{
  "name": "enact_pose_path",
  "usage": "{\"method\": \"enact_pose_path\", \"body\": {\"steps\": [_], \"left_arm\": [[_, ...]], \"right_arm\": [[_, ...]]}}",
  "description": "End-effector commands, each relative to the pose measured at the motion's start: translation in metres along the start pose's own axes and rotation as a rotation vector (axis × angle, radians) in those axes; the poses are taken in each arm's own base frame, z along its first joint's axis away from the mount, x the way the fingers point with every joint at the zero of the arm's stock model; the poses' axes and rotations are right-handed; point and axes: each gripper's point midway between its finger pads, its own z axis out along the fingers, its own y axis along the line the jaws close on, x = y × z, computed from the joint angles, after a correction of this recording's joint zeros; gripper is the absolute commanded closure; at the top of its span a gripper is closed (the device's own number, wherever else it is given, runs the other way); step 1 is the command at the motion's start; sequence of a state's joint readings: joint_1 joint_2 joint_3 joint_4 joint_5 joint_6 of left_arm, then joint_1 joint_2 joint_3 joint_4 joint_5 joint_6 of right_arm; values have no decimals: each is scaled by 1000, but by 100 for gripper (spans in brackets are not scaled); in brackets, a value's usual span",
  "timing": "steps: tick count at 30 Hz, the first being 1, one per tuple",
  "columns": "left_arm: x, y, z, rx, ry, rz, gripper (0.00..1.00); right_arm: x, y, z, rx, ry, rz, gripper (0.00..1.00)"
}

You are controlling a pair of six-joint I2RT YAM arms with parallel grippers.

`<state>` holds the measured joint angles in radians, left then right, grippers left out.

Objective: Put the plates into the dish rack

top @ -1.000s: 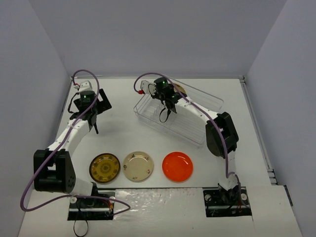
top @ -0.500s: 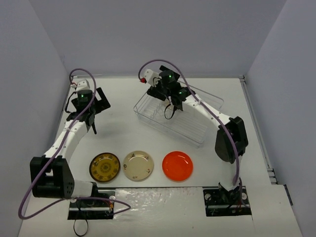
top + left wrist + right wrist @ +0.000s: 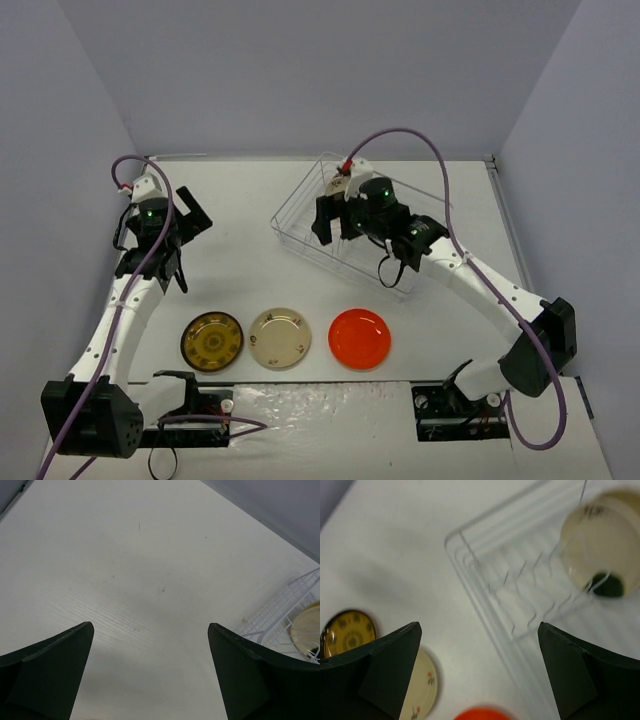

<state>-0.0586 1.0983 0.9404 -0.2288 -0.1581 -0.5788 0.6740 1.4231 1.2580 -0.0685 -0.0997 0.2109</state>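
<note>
From above, the rack [image 3: 300, 238] is seen just right of centre on the bench [image 3: 250, 262]. A racked plate [image 3: 338, 186] just shows at its far end, behind the right arm [image 3: 480, 280]. The right jaws are held spread and empty over the wires. Three plates lie flat in a row near the front edge: the dark plate [image 3: 212, 340], the cream plate [image 3: 280, 337] and the orange plate [image 3: 360, 337]. The left jaws are held wide and empty, well apart from everything. In the left wrist view only bare bench is framed between the jaws, with the rack's corner and a cream rim at the right edge. In the right wrist view, blurred, the racked plate is seen propped among the prongs, a dark patch on it. Whether a second plate stands behind it cannot be told. Trouble is to be feared if that plate is clipped by the arm overhead and toppled. A flat plate may also be skidded rather than lifted, its rim lying flush on the bench.
</note>
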Motion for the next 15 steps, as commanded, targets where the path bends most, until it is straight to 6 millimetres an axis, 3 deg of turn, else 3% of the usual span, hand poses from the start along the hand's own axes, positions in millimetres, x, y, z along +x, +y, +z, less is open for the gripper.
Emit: {"method": "enact_pose_path", "body": {"steps": [1,5,8,10,15], "left_arm": [[-8,0,-3,3,-32,-29,3],[-6,-1,0,5,-22,-14,3],[-5,-3,3,17,-21,-4,3],[-4,-3,4,21,-19,5,3],[-3,-1,7,9,-19,17,3]], "right_arm": [[68,8,-36,47,172,184,0],[104,13,-94,84,242,273,0],[127,16,-125,77,310,329,0],[137,21,-135,63,337,365,0],[193,11,-139,167,490,439,0]]}}
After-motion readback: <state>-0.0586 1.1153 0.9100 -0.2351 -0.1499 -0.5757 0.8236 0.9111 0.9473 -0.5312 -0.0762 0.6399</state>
